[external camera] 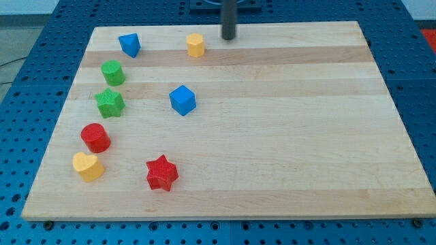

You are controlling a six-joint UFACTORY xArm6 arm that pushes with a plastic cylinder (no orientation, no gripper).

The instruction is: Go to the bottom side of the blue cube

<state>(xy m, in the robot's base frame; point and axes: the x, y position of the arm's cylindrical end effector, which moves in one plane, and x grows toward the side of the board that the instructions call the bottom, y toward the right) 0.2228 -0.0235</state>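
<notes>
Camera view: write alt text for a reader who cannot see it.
My tip rests at the wooden board's top edge, well above and right of the blue cube. Seven other coloured blocks sit on the board's left half.

My tip rests near the wooden board's top edge, just right of the yellow block. The blue cube sits well below, toward the view's left.

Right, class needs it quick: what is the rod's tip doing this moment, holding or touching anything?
My tip: holds nothing, touches no block; it stands at the view's top, right of the yellow block, far from the blue cube.
</notes>
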